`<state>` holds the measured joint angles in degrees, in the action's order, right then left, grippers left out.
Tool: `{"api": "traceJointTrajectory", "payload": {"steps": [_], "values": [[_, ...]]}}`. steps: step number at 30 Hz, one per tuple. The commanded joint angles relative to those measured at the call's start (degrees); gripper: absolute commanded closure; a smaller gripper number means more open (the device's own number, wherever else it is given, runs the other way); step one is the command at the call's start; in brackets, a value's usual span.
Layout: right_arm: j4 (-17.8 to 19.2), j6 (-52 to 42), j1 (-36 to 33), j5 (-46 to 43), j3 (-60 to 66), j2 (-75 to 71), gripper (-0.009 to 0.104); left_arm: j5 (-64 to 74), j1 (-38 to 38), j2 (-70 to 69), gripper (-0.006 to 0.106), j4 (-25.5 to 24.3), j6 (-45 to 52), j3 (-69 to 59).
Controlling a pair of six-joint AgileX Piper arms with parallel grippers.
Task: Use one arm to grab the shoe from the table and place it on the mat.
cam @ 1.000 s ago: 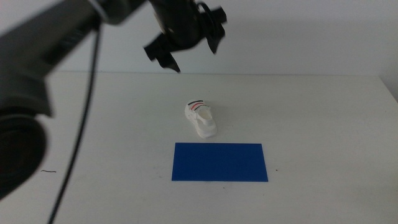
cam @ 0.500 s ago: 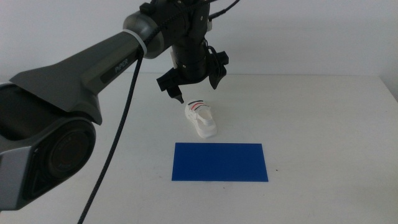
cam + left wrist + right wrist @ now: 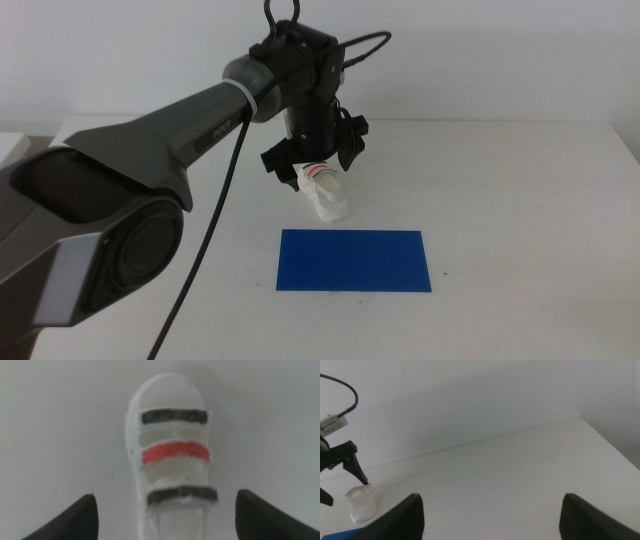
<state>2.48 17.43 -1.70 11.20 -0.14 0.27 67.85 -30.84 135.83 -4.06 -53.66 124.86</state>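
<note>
The small white shoe (image 3: 329, 199) with black and red straps lies on the white table (image 3: 520, 200), just behind the blue mat (image 3: 353, 260). The left arm reaches in from the left, and its gripper (image 3: 312, 163) hangs low over the strapped end of the shoe, open, with a jaw on each side. In the left wrist view the shoe (image 3: 172, 455) lies between the two spread jaws of the left gripper (image 3: 167, 517), which do not touch it. The right gripper (image 3: 492, 515) is open and empty, out of the middle view, and its wrist view shows the shoe (image 3: 362, 504) far off.
The left arm's thick dark body and black cable (image 3: 215, 230) cross the left half of the table. A corner of the mat (image 3: 345, 536) shows in the right wrist view. The table's far edge meets a white wall.
The left gripper has come down from high above the shoe to just over it, still open. The shoe and mat have not moved.
</note>
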Motion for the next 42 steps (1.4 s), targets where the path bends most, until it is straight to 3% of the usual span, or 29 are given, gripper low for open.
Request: {"api": "traceJointTrajectory", "payload": {"steps": [1, 7, 12, 20, 22, 27, 34, 36, 38, 42], "values": [[0.33, -0.20, 0.00, -0.55, 0.14, -0.27, 0.016, -1.80, 0.10, 0.85, 0.007, 0.40, -0.36, 0.39], [0.33, -0.20, 0.00, -0.55, 0.14, -0.27, 0.016, -5.96, 0.10, 3.40, 0.008, 0.62, -0.89, 0.39], [0.33, -0.20, 0.00, -0.55, 0.14, -0.27, 0.016, -6.63, 0.10, 3.88, 0.023, 0.62, -1.92, 0.39], [0.33, -0.20, 0.00, -0.55, 0.14, -0.27, 0.016, -0.57, -0.25, 1.56, 0.090, -0.27, -1.92, 0.39], [0.33, -0.20, 0.00, -0.55, 0.14, -0.27, 0.016, 2.11, -1.37, -0.67, 0.102, -2.16, -3.17, 0.39], [0.33, -0.20, 0.00, -0.55, 0.14, -0.27, 0.016, 2.11, -7.57, -8.85, 0.102, -9.04, -19.99, -1.94], [0.33, -0.20, 0.00, -0.55, 0.14, -0.27, 0.016, 2.11, -15.45, -18.58, 0.102, -9.63, -47.54, -15.83], [0.33, -0.20, 0.00, -0.55, 0.14, -0.27, 0.016, 0.50, -17.15, -19.13, 0.102, -9.93, -61.04, -21.87], [0.33, -0.20, 0.00, -0.55, 0.14, -0.27, 0.016, -3.89, -17.38, -17.82, 0.102, -8.85, -68.63, -23.64], [0.33, -0.20, 0.00, -0.55, 0.14, -0.27, 0.016, -7.72, -16.69, -14.48, 0.102, -7.50, -68.25, -23.65]]}}
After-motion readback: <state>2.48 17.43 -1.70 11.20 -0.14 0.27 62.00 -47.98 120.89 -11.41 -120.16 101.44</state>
